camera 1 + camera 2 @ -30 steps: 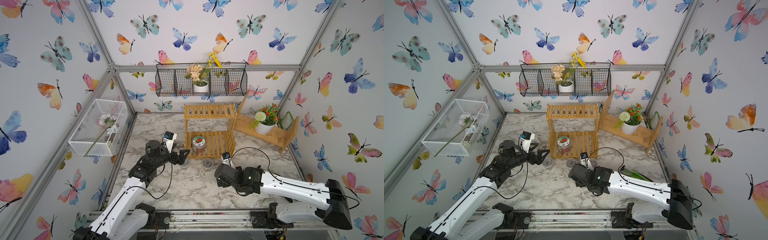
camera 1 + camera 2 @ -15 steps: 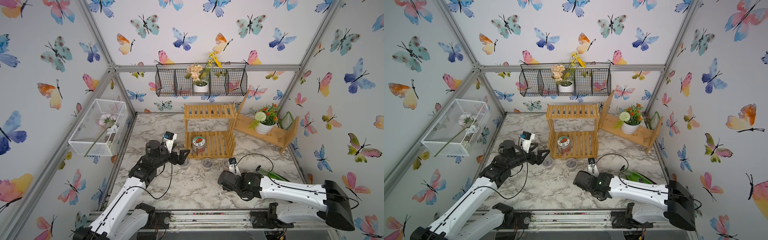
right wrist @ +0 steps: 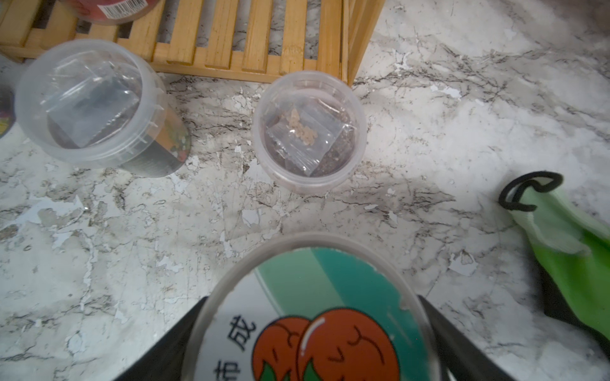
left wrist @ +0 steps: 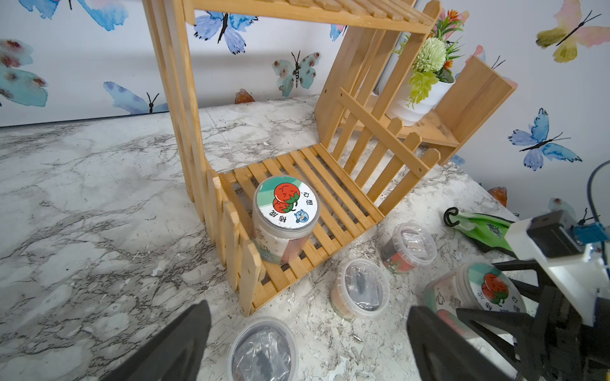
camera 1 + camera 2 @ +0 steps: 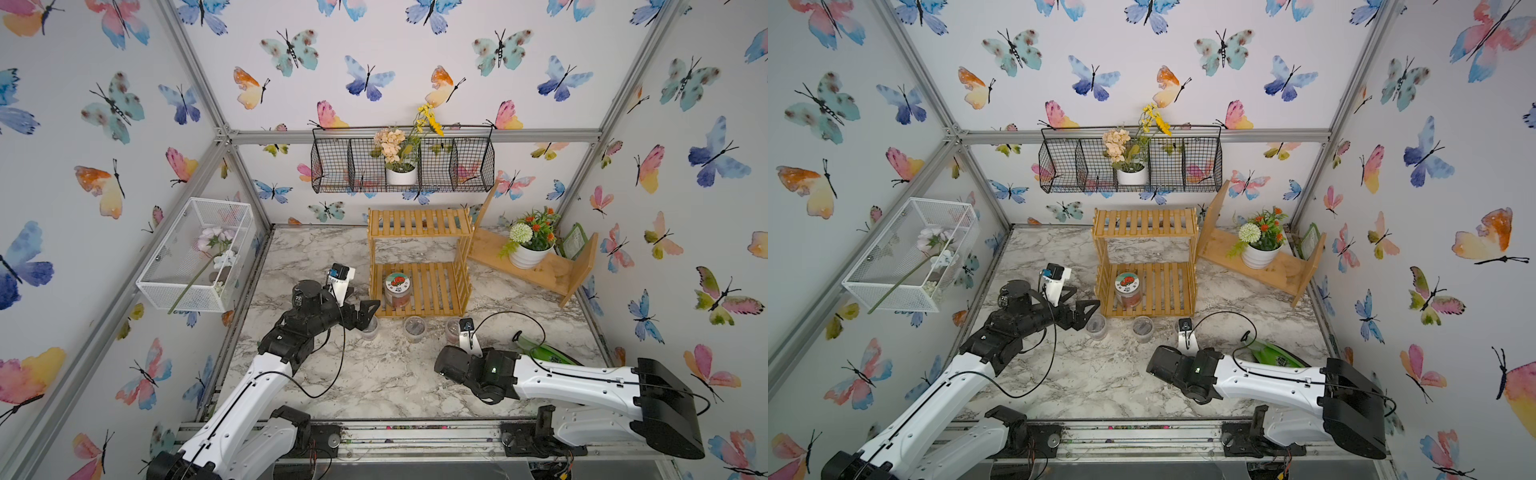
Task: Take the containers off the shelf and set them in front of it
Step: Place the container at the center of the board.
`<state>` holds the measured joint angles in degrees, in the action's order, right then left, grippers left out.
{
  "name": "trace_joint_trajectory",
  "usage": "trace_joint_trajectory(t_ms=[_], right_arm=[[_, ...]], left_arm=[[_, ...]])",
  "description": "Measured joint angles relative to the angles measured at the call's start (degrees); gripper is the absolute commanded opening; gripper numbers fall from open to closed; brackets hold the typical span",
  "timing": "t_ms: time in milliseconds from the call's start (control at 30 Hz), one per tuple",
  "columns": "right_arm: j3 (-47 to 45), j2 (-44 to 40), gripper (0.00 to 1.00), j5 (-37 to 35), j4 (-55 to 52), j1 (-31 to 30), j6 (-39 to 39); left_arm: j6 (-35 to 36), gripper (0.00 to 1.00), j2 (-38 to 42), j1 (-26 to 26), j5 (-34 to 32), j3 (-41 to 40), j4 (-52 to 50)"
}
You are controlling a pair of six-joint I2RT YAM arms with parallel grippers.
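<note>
The right gripper [image 3: 312, 301] is seen clamped on a tomato-lidded jar [image 4: 488, 290], with its two black fingers set against opposite sides of the jar just under the lid. Whether the jar's base is set down on the marble table [image 5: 374, 374] cannot be told. This jar is held off the shelf [image 5: 436, 286], at about 5 o'clock from it; in the top views it is hidden beneath the wrist.

The left gripper [image 4: 307, 311] is spread wide and nothing is gripped by it. The left cup [image 4: 262, 351] is framed between its fingers, with a gap on either side.

A second jar [image 5: 397, 289] is found upright on the shelf's lower tier, at its 9 o'clock end. Along the shelf's 6 o'clock edge a row is formed on the table: the left cup at 7 o'clock, the middle cup [image 5: 415, 329] at 6 o'clock and the right cup [image 5: 452, 328] at 5 o'clock.

Compared with a second ago, the right gripper has been drawn back toward 6 o'clock, away from the shelf's front edge, and a green pouch [image 5: 540, 353] at its 3 o'clock side is now uncovered. The left gripper and the second jar are found unchanged
</note>
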<state>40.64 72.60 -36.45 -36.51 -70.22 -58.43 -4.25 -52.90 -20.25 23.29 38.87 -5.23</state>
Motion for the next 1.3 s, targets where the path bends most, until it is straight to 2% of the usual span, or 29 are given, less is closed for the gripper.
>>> trace_joint_trajectory(t_ms=[467, 700, 900, 1167, 1300], right_arm=[[-1.0, 1.1, 0.98, -1.1, 2.7, 0.0, -0.5], [0.6, 1.0, 0.98, -1.7, 0.9, 0.0, -0.5], [6.0, -1.6, 0.98, -1.7, -1.8, 0.0, 0.5], [11.5, -5.4, 0.98, 0.6, -2.9, 1.4, 4.9], [11.5, -7.9, 0.98, 6.4, -2.5, 8.2, 9.2]], left_arm=[[0.2, 0.99, 0.0, -0.1, 0.0, 0.0, -0.7], [0.9, 0.99, -0.1, -1.0, 0.0, 0.5, -1.9], [1.9, 0.99, -1.3, -3.6, -1.0, 5.4, -4.0], [2.7, 0.99, -8.1, -12.6, -11.1, 15.4, -9.9], [1.6, 0.99, -12.6, -16.4, -16.2, 19.8, -12.3]])
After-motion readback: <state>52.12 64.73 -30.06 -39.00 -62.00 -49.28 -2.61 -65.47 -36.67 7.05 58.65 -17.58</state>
